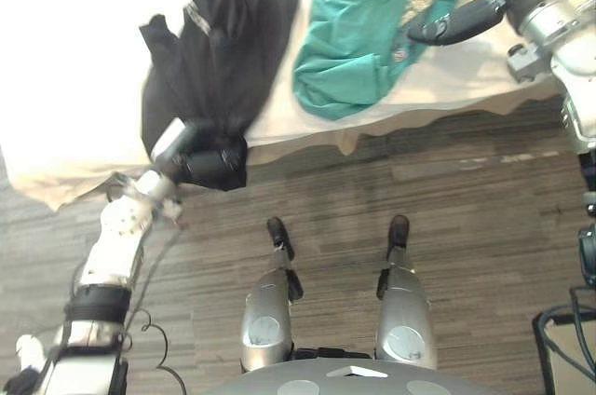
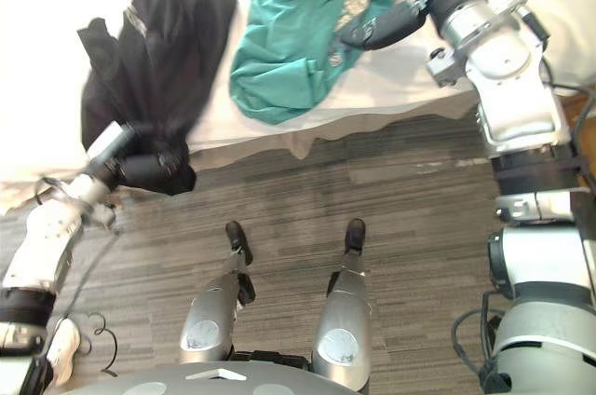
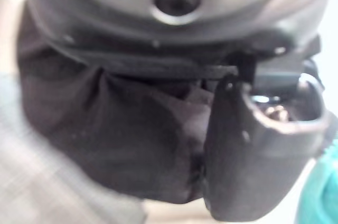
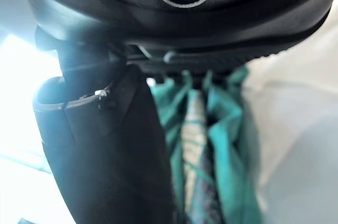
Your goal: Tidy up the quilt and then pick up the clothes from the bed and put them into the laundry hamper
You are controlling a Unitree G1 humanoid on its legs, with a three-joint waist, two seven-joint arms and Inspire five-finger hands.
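The black garment (image 1: 219, 50), draped lengthwise over the bed (image 1: 447, 74) edge, was held bunched at its near end by the left hand (image 1: 212, 168); the teal garment (image 1: 358, 32) was touched by the right hand (image 1: 466, 19), whose hold could not be told

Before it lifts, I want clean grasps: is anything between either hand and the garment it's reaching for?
Nothing visible. The left hand grips the black garment at its hem by the bed edge, and the right hand lies against the teal garment, with no other item between.

Left hand (image 1: 207, 164) low, clenched on the black garment (image 1: 223, 50); right arm stretched forward, right hand (image 1: 461, 20) thumb out.
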